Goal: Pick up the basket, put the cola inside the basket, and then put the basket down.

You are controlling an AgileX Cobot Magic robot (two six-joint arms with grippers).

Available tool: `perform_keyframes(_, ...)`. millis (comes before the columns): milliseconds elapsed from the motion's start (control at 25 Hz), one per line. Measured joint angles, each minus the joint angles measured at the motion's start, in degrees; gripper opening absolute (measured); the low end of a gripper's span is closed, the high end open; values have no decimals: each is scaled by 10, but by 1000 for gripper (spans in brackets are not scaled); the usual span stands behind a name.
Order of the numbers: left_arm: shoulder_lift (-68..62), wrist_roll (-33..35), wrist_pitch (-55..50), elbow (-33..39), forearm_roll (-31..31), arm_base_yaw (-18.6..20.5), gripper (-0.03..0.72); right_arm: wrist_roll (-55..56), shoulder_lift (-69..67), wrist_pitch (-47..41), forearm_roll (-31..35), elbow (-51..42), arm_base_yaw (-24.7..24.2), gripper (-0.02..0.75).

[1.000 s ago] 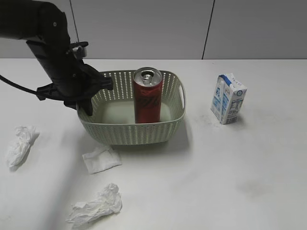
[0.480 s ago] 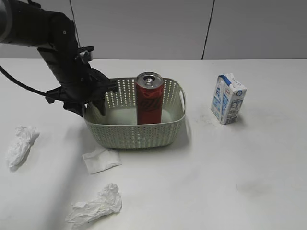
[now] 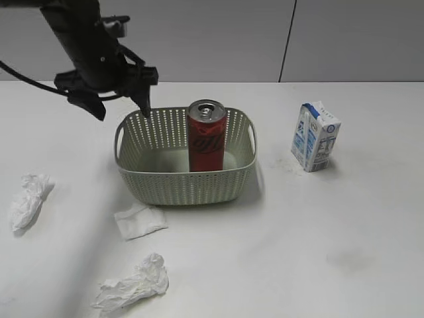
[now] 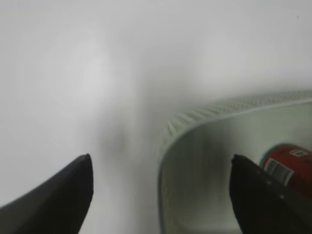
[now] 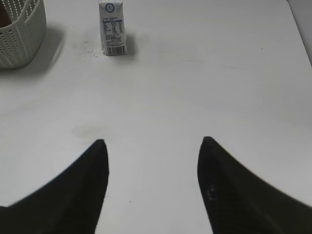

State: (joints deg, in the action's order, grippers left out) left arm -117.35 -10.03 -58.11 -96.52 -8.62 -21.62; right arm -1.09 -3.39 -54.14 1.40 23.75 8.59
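The left gripper hangs wide open above the left end of the basket and holds nothing. The right gripper is open too, over bare table, with nothing in it.

The basket sits flat on the table. The cola stands up inside it.

The basket looks light and stiff, but the tall can could tip. The holes at its short ends look best for grabbing.

The right wrist view and the exterior high view show the milk carton from above. Only the left wrist view shows the can's barcode.
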Motion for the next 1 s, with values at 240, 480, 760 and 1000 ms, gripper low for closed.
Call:
perform_keyframes(240,2,30,-101,-112,13,66,663,0,0,1,0,0,0,489)
perform_keyframes(480,37,33,-114,-120,55,149,636,3,0,1,-1,0,0,652)
perform_keyframes(760,127,44,-115,-74,86,198,596,11,1,1,-7,0,0,658)
perform_keyframes(1000,232,69,-115,10,92,198,590,47,1,1,-34,0,0,657)
